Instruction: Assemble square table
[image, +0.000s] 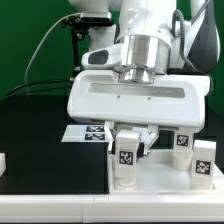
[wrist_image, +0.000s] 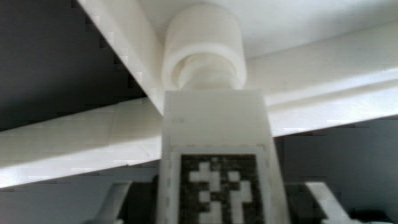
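My gripper (image: 131, 138) is shut on a chunky white table leg (image: 127, 160) that bears a black-and-white tag. It holds the leg over the near corner of the white square tabletop slab (image: 160, 186). In the wrist view the leg (wrist_image: 217, 130) runs between my fingers (wrist_image: 135, 202), tag towards the camera. Its rounded far end (wrist_image: 210, 50) points at the round socket at the slab's corner. I cannot tell whether the end touches the slab. Two more tagged legs (image: 182, 144) (image: 204, 166) stand on the exterior view's right of the slab.
The marker board (image: 88, 132) lies on the black table behind the slab. A plain white bar (image: 3, 160) sits at the exterior view's left edge. A green backdrop and a cable stand behind.
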